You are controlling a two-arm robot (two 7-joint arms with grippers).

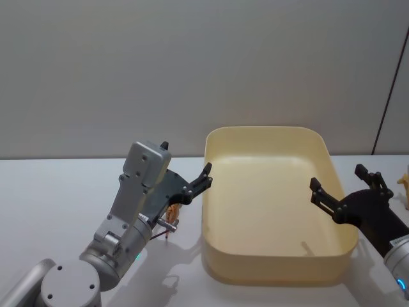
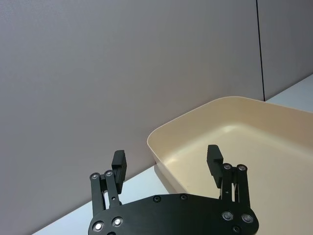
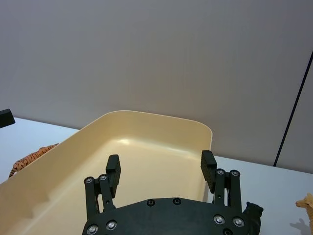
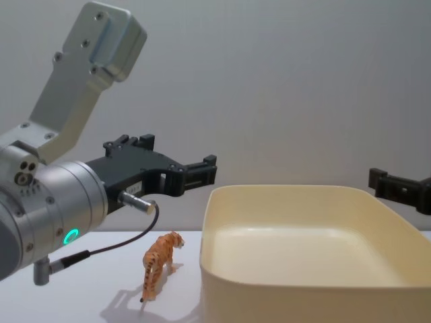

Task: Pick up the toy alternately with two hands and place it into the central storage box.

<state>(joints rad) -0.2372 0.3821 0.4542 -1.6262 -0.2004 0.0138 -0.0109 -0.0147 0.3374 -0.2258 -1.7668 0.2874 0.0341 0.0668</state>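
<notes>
Left gripper (image 2: pixel 166 157), fingers apart, hovers above the tiger toy (image 4: pixel 160 264) standing just outside the storage box (image 4: pixel 303 296), probably staged to grasp; right gripper (image 3: pixel 160 160), also apart, hangs over its right rim.

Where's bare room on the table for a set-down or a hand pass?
Free: the storage box floor, bare wall to wall, and the table left of the left gripper. Crowded: beside the box's left wall, where the tiger stands below that open gripper; the right rim, under the open right gripper, with a giraffe and black figure beyond.
</notes>
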